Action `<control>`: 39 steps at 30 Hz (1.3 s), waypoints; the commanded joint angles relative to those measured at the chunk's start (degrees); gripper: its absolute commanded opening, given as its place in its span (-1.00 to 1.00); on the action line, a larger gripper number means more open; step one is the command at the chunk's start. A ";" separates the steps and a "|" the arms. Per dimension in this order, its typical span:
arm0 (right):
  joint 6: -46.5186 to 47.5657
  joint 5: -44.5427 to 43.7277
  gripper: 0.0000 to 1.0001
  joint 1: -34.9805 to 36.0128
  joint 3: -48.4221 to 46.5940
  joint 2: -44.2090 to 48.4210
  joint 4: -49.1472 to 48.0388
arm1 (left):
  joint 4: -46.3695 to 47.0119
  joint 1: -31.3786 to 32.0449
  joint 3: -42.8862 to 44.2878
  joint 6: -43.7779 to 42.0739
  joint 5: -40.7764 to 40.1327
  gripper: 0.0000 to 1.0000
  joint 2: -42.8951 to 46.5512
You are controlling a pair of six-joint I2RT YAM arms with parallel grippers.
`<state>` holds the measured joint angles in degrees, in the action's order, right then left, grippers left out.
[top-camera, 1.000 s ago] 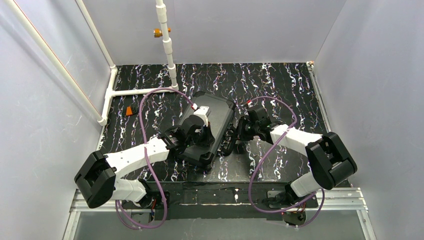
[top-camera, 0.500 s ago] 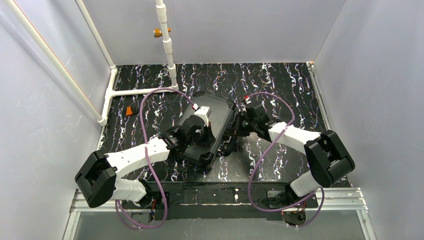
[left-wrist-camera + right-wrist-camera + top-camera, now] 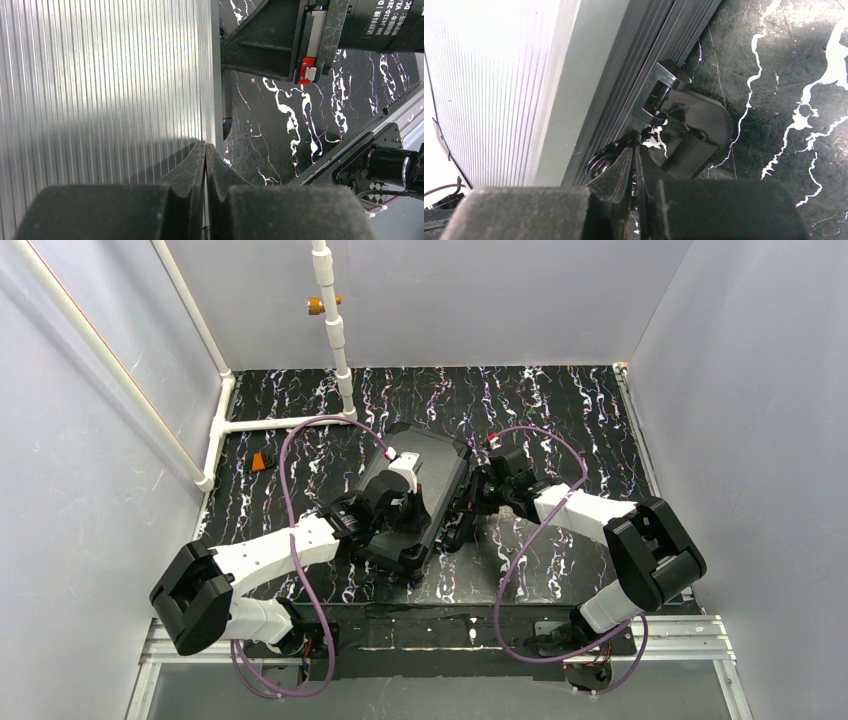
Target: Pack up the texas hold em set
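The black poker case (image 3: 440, 462) lies closed and askew mid-table. Its ribbed silvery lid fills the left of the left wrist view (image 3: 100, 85) and of the right wrist view (image 3: 499, 75). My left gripper (image 3: 417, 524) is shut and empty, its tips (image 3: 205, 145) resting on the lid near the right edge. My right gripper (image 3: 473, 497) is shut, its tips (image 3: 634, 148) against the case's side rim just below a black latch (image 3: 663, 89) and the handle mount (image 3: 698, 127). Cards, chips and dice are hidden.
A small orange-red piece (image 3: 262, 461) lies on the black marbled table (image 3: 560, 410) at the far left. A white pipe frame (image 3: 275, 423) runs along the left and back. Grey walls close in three sides. A metal rail (image 3: 680, 632) edges the front.
My right gripper has slid a little left and farther back along the case's side, closing in on the latch. The left arm and the case have stayed put.
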<state>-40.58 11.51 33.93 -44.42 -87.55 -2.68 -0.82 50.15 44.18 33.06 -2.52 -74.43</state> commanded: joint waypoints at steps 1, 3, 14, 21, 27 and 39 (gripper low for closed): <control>-1.12 1.27 -0.73 1.62 0.34 -0.43 -2.25 | -13.83 1.22 -4.72 -0.98 1.38 -1.00 -4.41; -1.13 1.32 -0.74 1.78 0.54 -0.35 -2.24 | -13.86 1.25 -4.65 -0.97 1.38 -1.00 -4.45; -1.13 0.78 -0.77 3.04 1.57 0.27 -1.82 | -13.68 1.31 -4.28 -0.98 1.55 -1.00 -4.77; -1.09 0.29 -0.77 3.38 1.97 0.10 -1.80 | -13.68 1.37 -4.28 -0.98 1.56 -1.00 -4.76; -0.87 -0.27 -0.77 3.42 1.84 -0.25 -1.46 | -13.68 1.48 -4.54 -0.98 1.56 -1.00 -4.56; -0.47 -2.14 -0.83 3.40 2.13 0.27 0.67 | -13.77 1.52 -4.54 -1.07 1.73 -1.00 -4.08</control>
<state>-41.28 10.61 36.93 -42.44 -87.59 -1.87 -0.82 50.22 44.18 33.04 -2.55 -74.46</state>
